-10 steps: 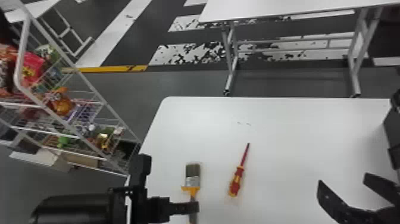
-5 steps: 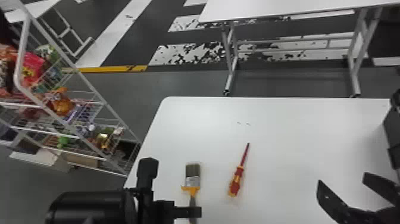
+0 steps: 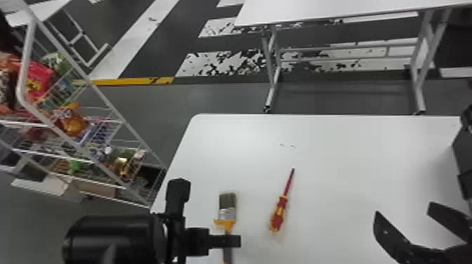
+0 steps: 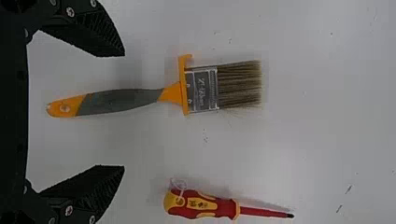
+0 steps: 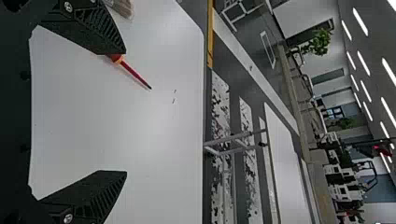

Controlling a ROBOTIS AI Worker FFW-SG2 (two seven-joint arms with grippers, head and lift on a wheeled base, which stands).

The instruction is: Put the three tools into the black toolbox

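My left gripper [image 4: 124,111] gapes wide, empty, over the brush [image 4: 201,91] on the worktop [image 3: 351,168] — I should centre on the handle [image 4: 119,100], lower level and close gently, clear of the screwdriver [image 4: 210,206]; my right gripper [image 5: 126,111] hangs open, empty.

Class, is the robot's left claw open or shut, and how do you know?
Open: the left claw has its fingers wide apart, with white table showing between each finger and the paintbrush.
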